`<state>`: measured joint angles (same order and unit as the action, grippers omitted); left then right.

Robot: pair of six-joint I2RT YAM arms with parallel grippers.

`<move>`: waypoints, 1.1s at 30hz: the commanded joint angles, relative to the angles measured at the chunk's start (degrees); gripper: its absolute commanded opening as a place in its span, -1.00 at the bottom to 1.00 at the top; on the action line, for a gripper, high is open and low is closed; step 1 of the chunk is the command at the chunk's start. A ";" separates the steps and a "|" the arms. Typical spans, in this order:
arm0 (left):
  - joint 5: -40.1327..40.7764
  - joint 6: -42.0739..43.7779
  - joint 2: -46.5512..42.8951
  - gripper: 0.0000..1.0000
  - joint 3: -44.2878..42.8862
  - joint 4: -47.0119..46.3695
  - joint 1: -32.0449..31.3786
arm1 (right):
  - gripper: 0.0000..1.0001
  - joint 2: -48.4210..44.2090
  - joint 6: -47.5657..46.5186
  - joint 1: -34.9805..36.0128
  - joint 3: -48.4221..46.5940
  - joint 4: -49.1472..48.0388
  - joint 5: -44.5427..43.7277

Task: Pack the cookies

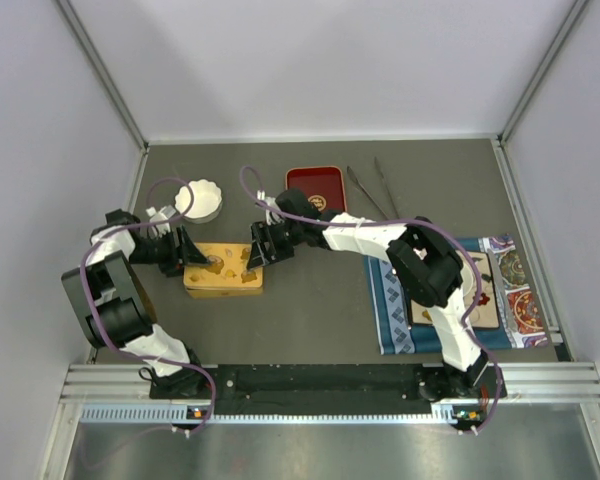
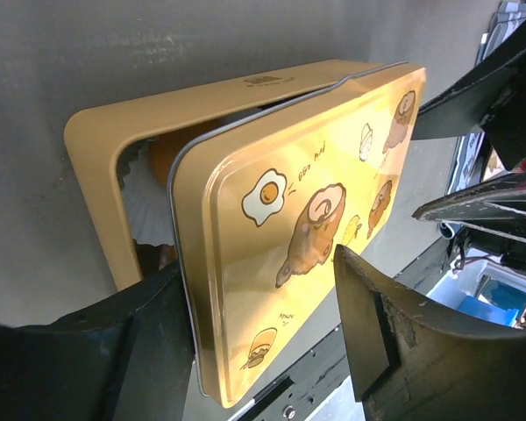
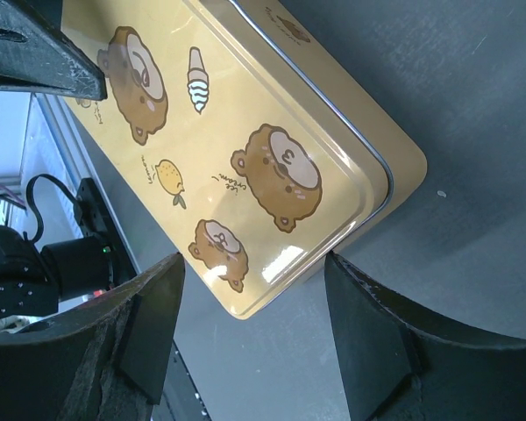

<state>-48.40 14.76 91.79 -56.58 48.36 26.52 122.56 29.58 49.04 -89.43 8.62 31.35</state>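
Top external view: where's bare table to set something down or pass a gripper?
Biggest free patch: table between the yellow tin and the blue patterned cloth, nearer than the right arm. Also the far right corner past the tongs. Crowded: far left, where paper cup, left gripper, right gripper and tin bunch; red tray and tongs fill the far middle.

Soft, even overhead light fills the top view: the grey bench (image 1: 310, 320) holds only faint shadows, and the white walls (image 1: 310, 60) are bright without burning out. In the left wrist view a broad pale glare washes the tin lid (image 2: 307, 219), and the fingers (image 2: 403, 351) of the left hand (image 2: 259, 298) are dark and blurred. The right hand (image 3: 250, 289) shows equally dark fingers (image 3: 377, 351) beside a small white highlight on the lid.
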 commanded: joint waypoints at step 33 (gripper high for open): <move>7.80 3.16 -1.17 0.32 -4.68 -0.90 1.16 | 0.29 2.07 -1.02 0.71 -4.61 -0.45 0.64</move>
<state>-42.33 15.97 92.42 -59.05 48.10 26.76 124.40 29.56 49.12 -91.18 9.47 31.40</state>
